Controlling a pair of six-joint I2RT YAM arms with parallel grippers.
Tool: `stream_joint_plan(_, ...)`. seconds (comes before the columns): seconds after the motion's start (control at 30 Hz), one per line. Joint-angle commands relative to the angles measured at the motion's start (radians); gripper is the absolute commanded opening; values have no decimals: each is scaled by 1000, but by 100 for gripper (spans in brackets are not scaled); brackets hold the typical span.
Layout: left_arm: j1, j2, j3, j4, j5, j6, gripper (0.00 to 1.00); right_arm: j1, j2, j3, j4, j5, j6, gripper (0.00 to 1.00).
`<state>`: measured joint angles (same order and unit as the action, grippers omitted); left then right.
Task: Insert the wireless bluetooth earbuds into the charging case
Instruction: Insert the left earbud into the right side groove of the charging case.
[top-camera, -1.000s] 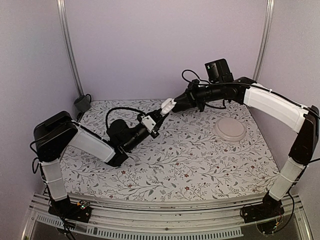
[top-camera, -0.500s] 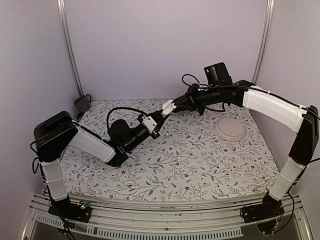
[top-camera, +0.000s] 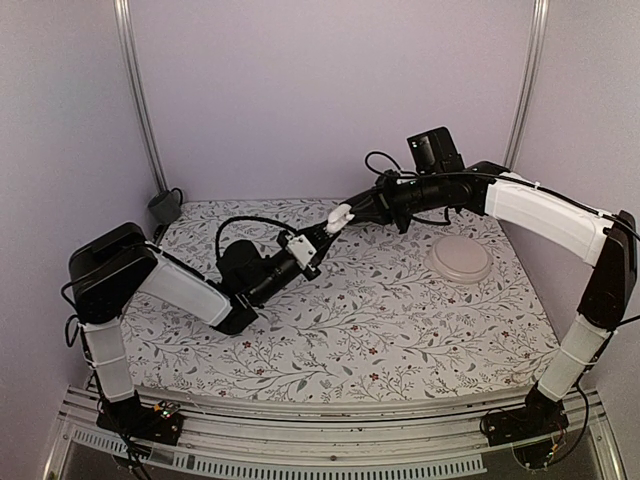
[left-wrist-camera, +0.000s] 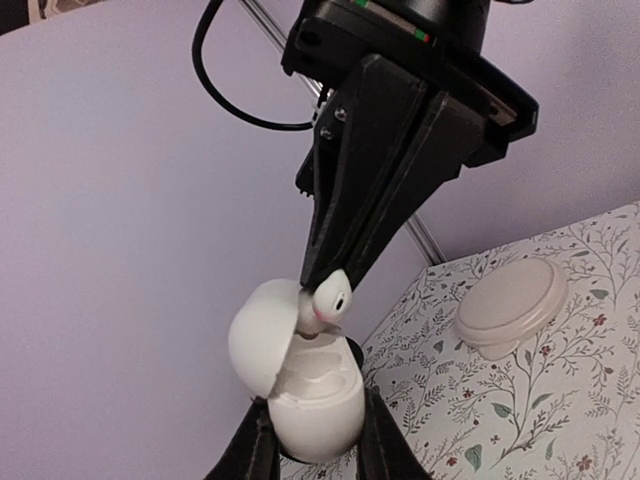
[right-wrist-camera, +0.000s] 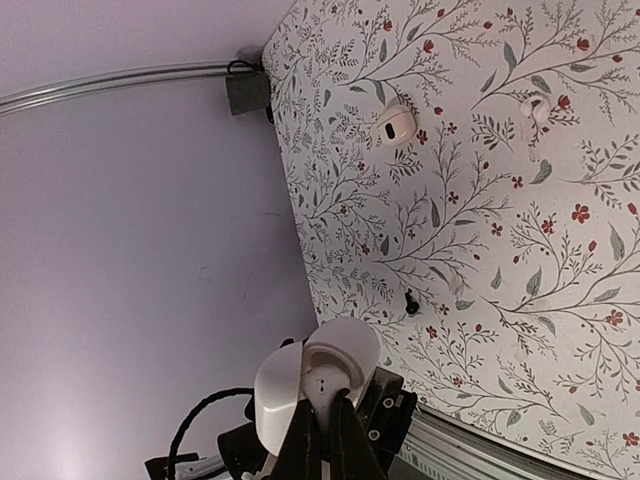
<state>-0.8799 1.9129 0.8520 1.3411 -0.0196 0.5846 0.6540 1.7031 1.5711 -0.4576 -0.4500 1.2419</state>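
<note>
Where the left gripper (left-wrist-camera: 315, 455) reaches in from the left, its two fingers are clamped on the lower body of the charging case (left-wrist-camera: 315, 412), which is held clear of the table (top-camera: 380, 320) – the lid (left-wrist-camera: 256, 338) hangs open to the case's left and the pale sockets are bare. Just above the case's open mouth, beside the lid's rim, is one earbud (left-wrist-camera: 328, 297), not yet seated. The right gripper (left-wrist-camera: 322, 283) comes down over the case, its black fingers pinched together on that earbud. To the case's right, lower down on the table, rests a pale round dish (left-wrist-camera: 510, 300)
</note>
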Motion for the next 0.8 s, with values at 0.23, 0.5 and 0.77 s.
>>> stream_joint_plan(0.23,-27,17,20,102,8,26,0,10,58,35,-118,6,19,2)
stream_joint_plan(0.5,-38,22,15,137,48,10,0,16,103,108,-162,21,26,2)
stream_joint_plan(0.77,-50,44,34,195,75,-9,0,22,143,182,-197,21,28,3)
